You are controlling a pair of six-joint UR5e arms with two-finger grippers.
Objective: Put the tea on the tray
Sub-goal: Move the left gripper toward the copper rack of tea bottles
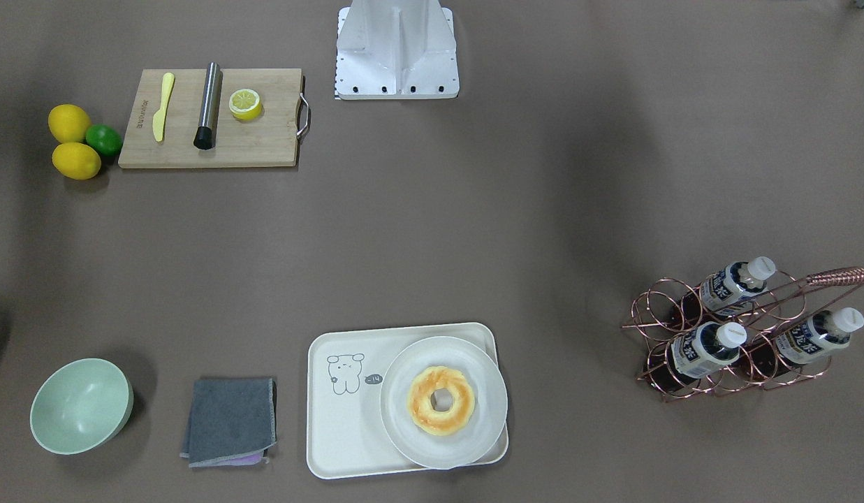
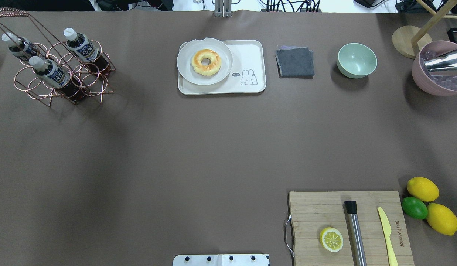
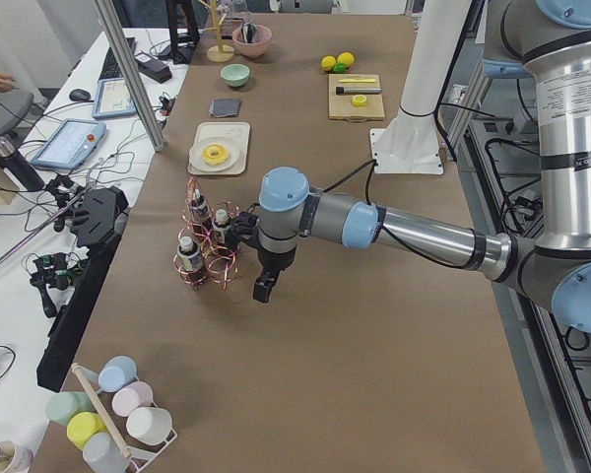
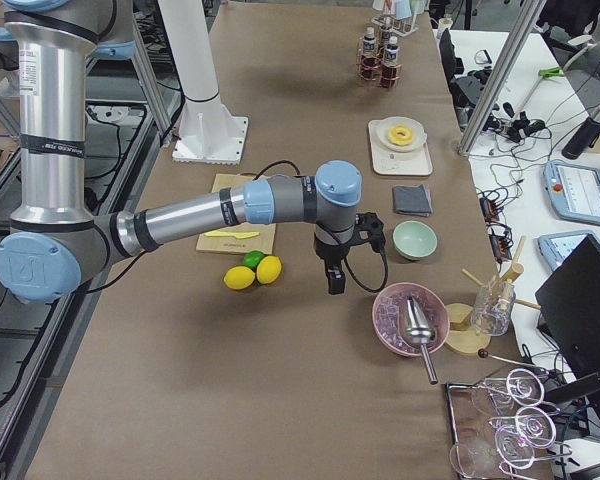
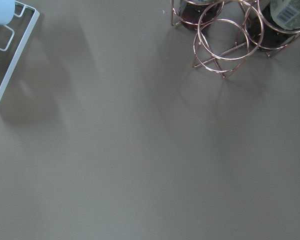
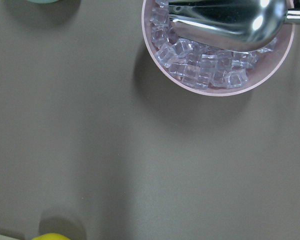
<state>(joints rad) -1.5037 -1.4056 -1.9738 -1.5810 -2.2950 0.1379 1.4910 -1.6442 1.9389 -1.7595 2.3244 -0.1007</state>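
Observation:
Three tea bottles with white caps and navy-and-white labels stand upright in a copper wire rack. The cream tray with a line-drawn bear holds a round white plate with a doughnut. My left gripper hangs above the table just beside the rack. My right gripper hangs near the lemons and the pink bowl. Both show only in the side views; the right one is open, but I cannot tell whether the left one is open or shut.
A grey cloth and a green bowl lie beside the tray. A wooden cutting board holds a yellow knife, a steel muddler and half a lemon. Two lemons and a lime sit next to it. A pink ice bowl holds a scoop.

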